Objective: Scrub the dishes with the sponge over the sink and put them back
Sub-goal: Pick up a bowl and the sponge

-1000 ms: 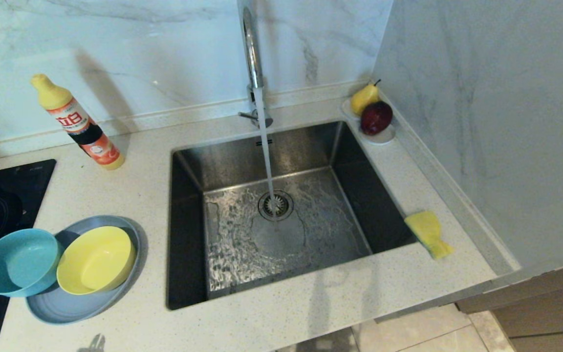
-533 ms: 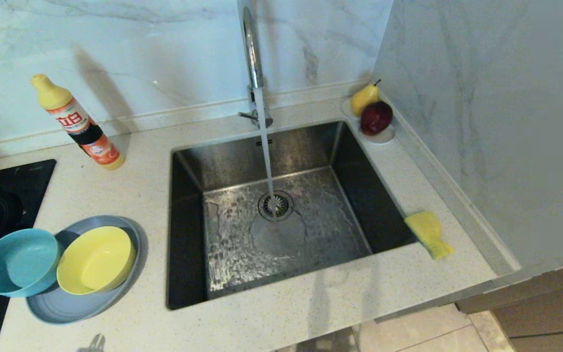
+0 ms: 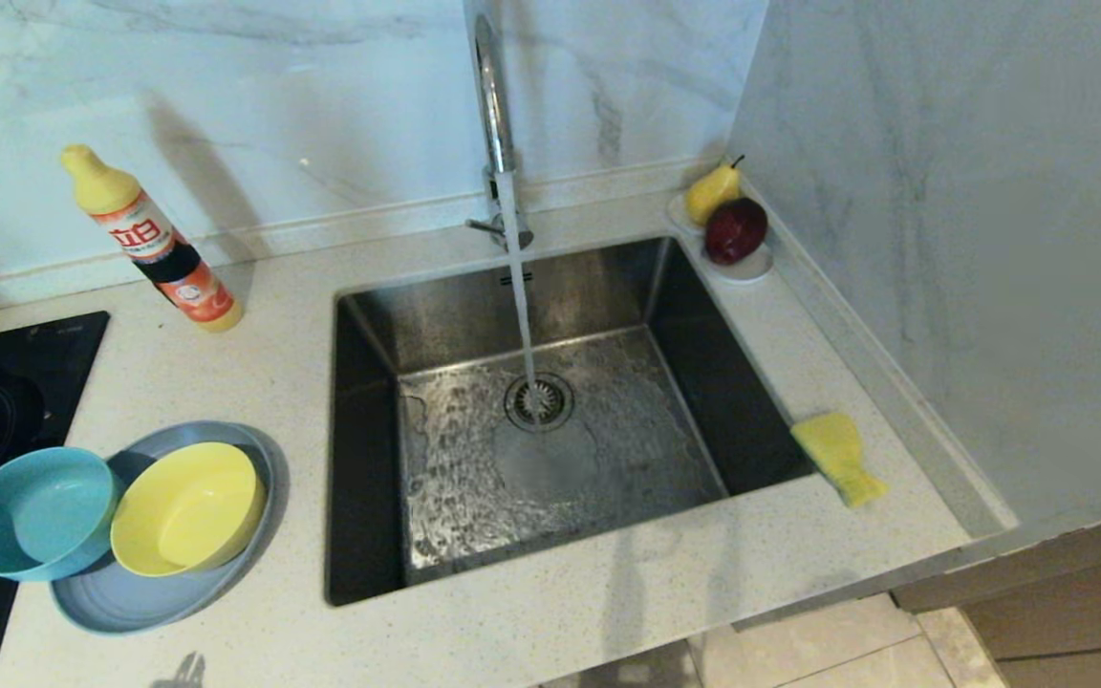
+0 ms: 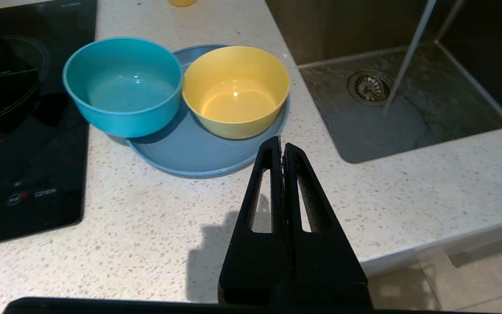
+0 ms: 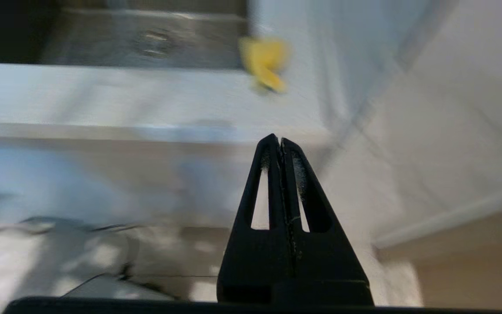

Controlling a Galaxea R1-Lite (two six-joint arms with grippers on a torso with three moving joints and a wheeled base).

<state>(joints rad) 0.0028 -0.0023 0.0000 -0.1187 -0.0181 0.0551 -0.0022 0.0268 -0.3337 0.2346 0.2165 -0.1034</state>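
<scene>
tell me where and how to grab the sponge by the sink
Grip the sponge across its broad upper half, coming straight down from above: it lies flat on the counter at the sink's right rim, and its near end pinches narrow.

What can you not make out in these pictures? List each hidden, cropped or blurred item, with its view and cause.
- Sponge: its green face is hidden in the head view, yellow side up; blurred in the right wrist view.
- Tap: top cut off by the head view's edge.
- Plate: mostly covered by the yellow bowl and teal bowl.
- Both tools: outside the head view.
</scene>
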